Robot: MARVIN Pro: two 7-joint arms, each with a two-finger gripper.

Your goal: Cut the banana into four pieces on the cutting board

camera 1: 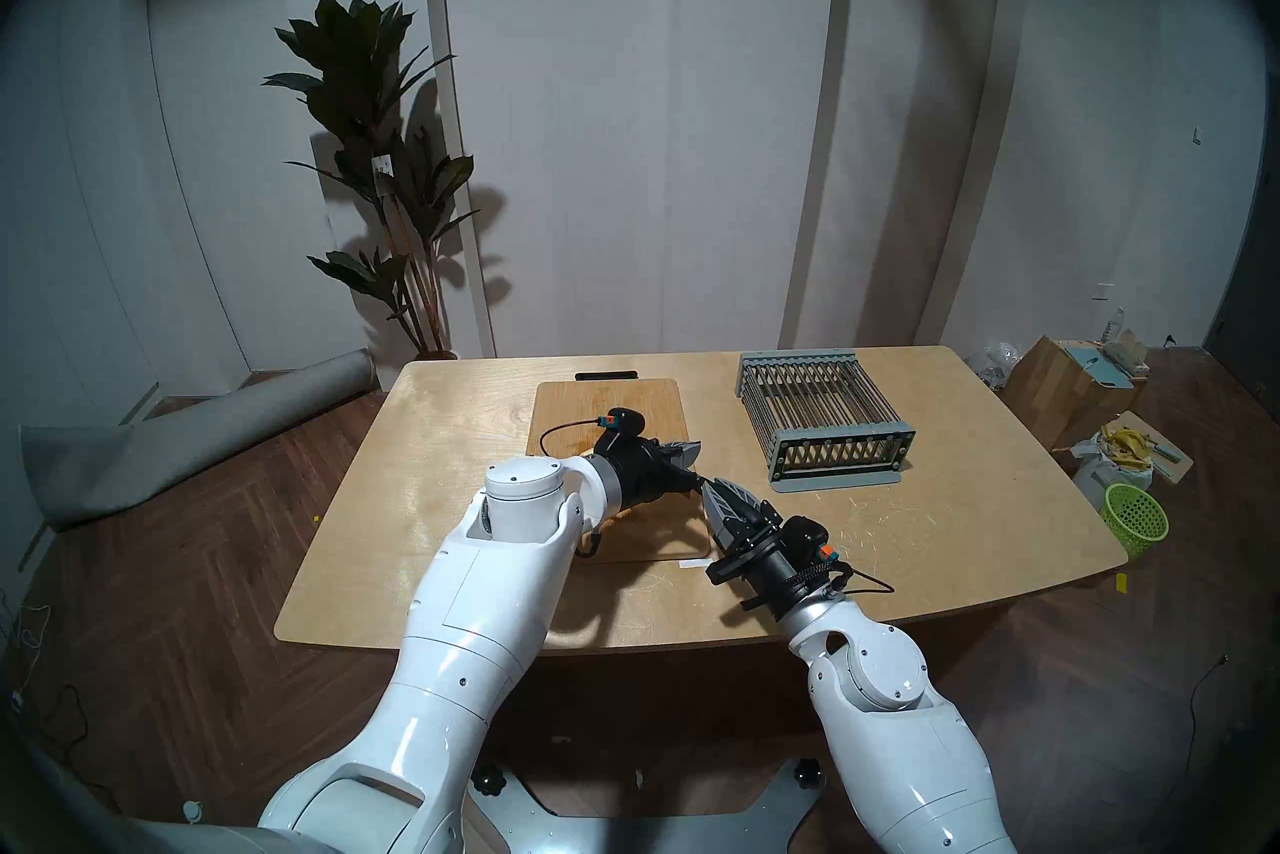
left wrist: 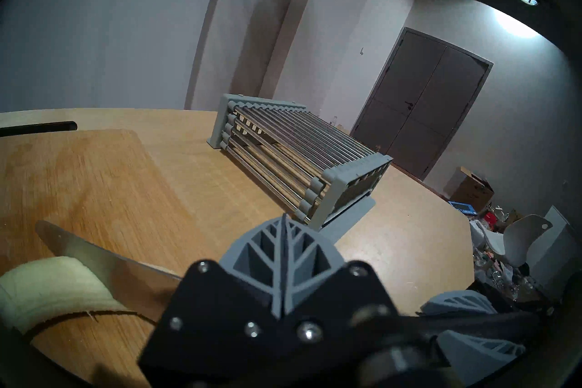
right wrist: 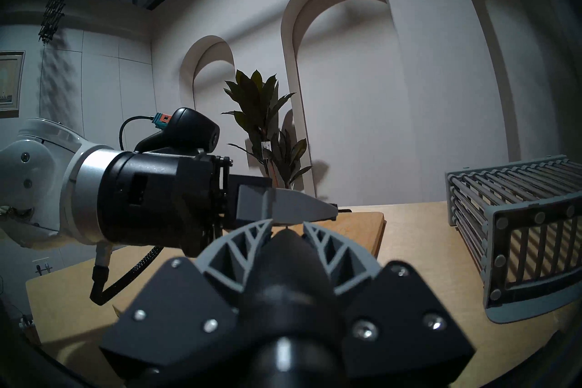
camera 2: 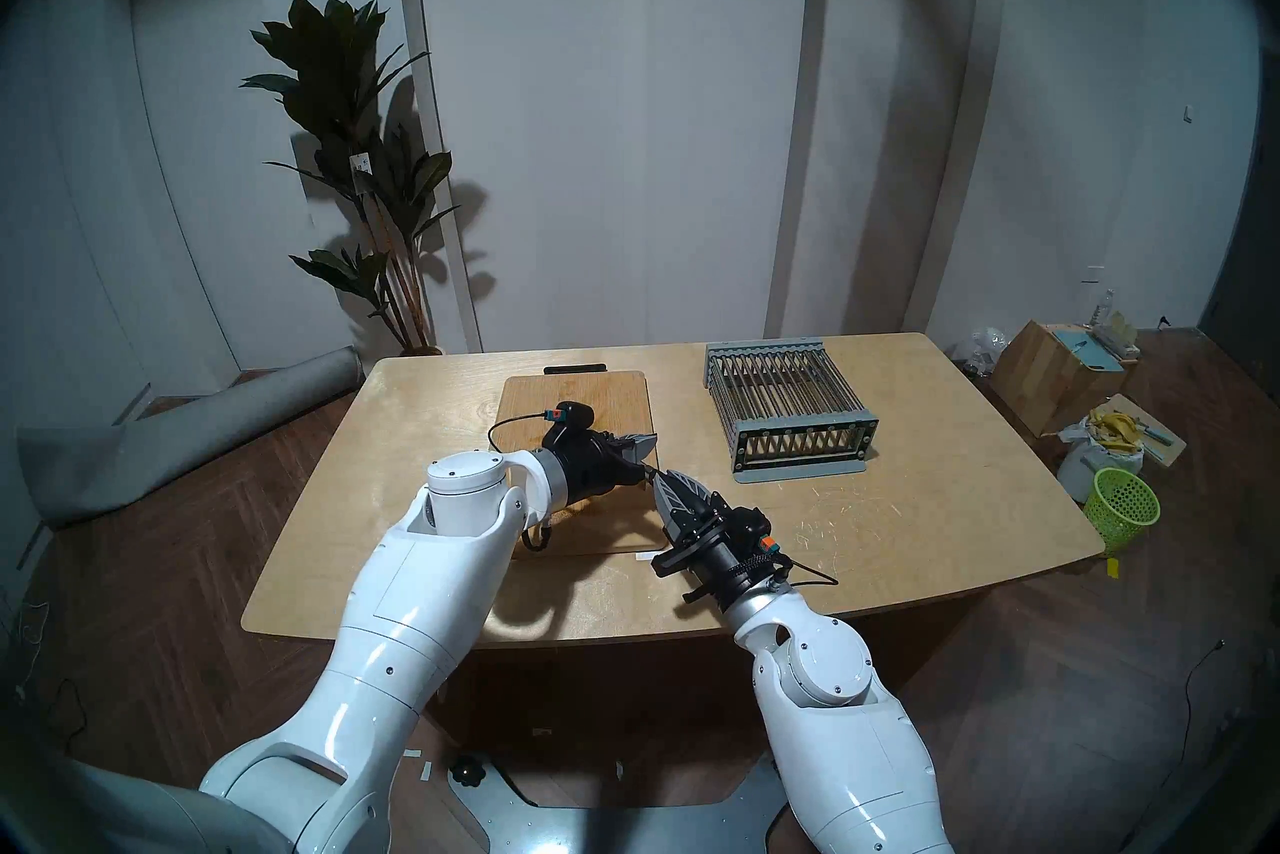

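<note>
Your right gripper [right wrist: 286,228] fingers pinch the knife handle [right wrist: 285,255], blade [left wrist: 94,255] against the banana [left wrist: 53,286] at 10 o'clock on the cutting board [left wrist: 94,182]; left gripper [left wrist: 285,222] fingers pressed together, empty.

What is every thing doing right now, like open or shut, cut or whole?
Left gripper: shut, nothing seen in it.
Right gripper: shut on the knife's handle.
Knife: blade low over the board, right behind the banana.
Banana: peeled, lying on the board; cuts not visible.
Board: flat on the table, stained.
Rack: standing beside the board.
</note>
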